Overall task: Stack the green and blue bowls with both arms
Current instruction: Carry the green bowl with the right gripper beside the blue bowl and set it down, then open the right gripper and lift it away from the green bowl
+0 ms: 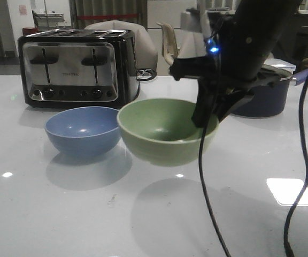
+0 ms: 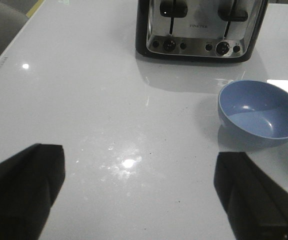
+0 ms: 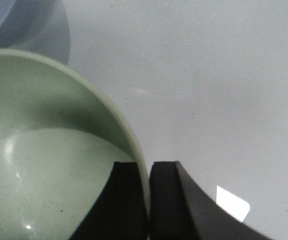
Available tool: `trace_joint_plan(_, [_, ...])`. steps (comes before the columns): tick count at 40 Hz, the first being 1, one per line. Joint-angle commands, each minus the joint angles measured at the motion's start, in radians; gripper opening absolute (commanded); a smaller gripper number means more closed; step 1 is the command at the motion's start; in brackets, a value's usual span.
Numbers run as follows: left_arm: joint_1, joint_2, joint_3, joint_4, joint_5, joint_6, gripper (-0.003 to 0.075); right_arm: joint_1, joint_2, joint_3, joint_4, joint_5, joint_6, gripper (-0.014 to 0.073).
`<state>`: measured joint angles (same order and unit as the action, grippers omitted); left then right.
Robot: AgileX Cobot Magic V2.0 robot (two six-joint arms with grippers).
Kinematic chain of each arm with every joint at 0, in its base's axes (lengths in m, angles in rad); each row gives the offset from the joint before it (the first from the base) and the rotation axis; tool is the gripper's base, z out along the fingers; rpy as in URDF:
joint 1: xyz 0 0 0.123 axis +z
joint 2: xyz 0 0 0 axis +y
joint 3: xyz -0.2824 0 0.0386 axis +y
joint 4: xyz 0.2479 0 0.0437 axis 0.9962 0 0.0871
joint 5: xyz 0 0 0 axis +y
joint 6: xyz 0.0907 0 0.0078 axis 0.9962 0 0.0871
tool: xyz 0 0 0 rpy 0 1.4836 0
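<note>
The green bowl [image 1: 162, 131] hangs above the table, tilted a little, its shadow on the surface below. My right gripper [image 1: 210, 115] is shut on its right rim, one finger inside and one outside. In the right wrist view the gripper [image 3: 148, 170] pinches the pale green bowl wall [image 3: 59, 150]. The blue bowl [image 1: 83, 130] rests on the table just left of the green one and appears in the left wrist view as well [image 2: 261, 114]. My left gripper [image 2: 139, 192] is open over bare table, left of the blue bowl, with nothing between its fingers.
A black and steel toaster [image 1: 76, 67] stands behind the blue bowl. A dark lidded pot [image 1: 266, 93] sits at the back right, behind the right arm. Black cables [image 1: 298, 160] hang down in front on the right.
</note>
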<state>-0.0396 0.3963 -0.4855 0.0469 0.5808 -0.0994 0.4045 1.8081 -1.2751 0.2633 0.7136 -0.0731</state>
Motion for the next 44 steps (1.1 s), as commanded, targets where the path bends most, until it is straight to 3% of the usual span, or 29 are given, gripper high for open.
trace_joint_plan(1, [0.001, 0.013, -0.028, 0.004, -0.086, -0.005, 0.0656, 0.009, -0.006, -0.03, 0.031, -0.048, -0.013, 0.0034])
trace_joint_plan(6, [0.001, 0.013, -0.028, 0.004, -0.084, -0.005, 0.0656, 0.012, 0.031, -0.03, 0.033, -0.049, -0.016, 0.0069])
trace_joint_plan(13, [0.001, 0.013, -0.028, 0.004, -0.084, -0.005, 0.0656, 0.012, 0.05, -0.03, 0.033, -0.048, -0.031, 0.031])
trace_joint_plan(17, [0.001, 0.013, -0.028, 0.004, -0.071, 0.02, 0.0656, 0.012, 0.044, -0.033, 0.027, -0.057, -0.033, 0.0384])
trace_joint_plan(29, [-0.1, 0.11, -0.109, 0.004, 0.024, 0.076, 0.0656, 0.012, -0.132, -0.015, 0.011, -0.071, -0.066, 0.039])
trace_joint_plan(44, [-0.222, 0.483, -0.284, 0.004, 0.074, 0.076, 0.0656, 0.012, -0.487, 0.23, 0.011, -0.105, -0.126, 0.039])
